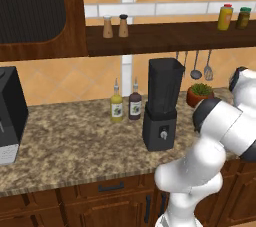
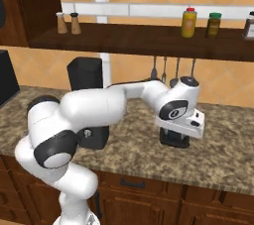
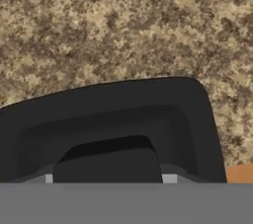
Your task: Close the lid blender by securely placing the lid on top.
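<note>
The blender (image 1: 162,106) stands on the granite counter (image 1: 75,141), a black base with a knob and a tall dark open-topped jar. From the right base view its jar (image 2: 87,74) shows behind my arm. The lid (image 2: 174,142), a flat black squarish cap, lies on the counter to the blender's right. My gripper (image 2: 174,139) points straight down onto it. In the hand view the lid (image 3: 123,114) spreads across the lower half, and my gripper (image 3: 108,176) is shut on the lid's raised middle part.
Two bottles (image 1: 125,105) stand left of the blender, and a potted plant (image 1: 200,94) sits behind it to the right. Utensils (image 1: 196,66) hang under a shelf (image 1: 165,36) holding shakers and jars. A black appliance (image 1: 10,116) occupies the counter's left end.
</note>
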{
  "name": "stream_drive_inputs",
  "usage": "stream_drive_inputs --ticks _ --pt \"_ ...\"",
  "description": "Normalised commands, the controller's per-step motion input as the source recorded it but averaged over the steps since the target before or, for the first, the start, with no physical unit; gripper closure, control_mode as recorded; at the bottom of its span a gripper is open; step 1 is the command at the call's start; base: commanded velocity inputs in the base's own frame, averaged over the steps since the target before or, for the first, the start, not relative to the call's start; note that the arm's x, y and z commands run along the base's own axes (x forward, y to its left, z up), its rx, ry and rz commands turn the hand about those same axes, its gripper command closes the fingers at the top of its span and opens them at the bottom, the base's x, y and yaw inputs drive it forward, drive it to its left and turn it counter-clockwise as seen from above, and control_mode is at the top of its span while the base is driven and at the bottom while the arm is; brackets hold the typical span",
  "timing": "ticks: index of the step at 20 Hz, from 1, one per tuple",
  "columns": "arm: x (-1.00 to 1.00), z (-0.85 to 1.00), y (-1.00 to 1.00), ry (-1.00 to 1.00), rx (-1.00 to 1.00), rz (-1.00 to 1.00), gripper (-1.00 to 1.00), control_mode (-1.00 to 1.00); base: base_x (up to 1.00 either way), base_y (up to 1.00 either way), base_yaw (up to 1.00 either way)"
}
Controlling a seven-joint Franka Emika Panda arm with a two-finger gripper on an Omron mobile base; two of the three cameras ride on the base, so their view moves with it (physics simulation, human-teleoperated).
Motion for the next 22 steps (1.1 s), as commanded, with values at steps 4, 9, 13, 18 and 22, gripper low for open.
stream_drive_inputs --ticks 4,9,13,18,22 --pt "-0.08 1.0 0.83 -0.1 0.0 0.0 1.0 -1.0 0.0 0.0 0.0" --pt "0.0 1.0 0.99 -0.01 0.0 0.0 1.0 -1.0 0.0 0.0 0.0" --pt "-0.08 0.98 1.0 -0.05 0.0 -0.03 1.0 -1.0 0.0 0.0 0.0" --pt "-0.31 0.97 0.98 -0.1 0.0 -0.05 1.0 -1.0 0.0 0.0 0.0" --pt "-0.19 0.99 0.88 -0.1 0.0 -0.05 1.0 -1.0 0.0 0.0 0.0"
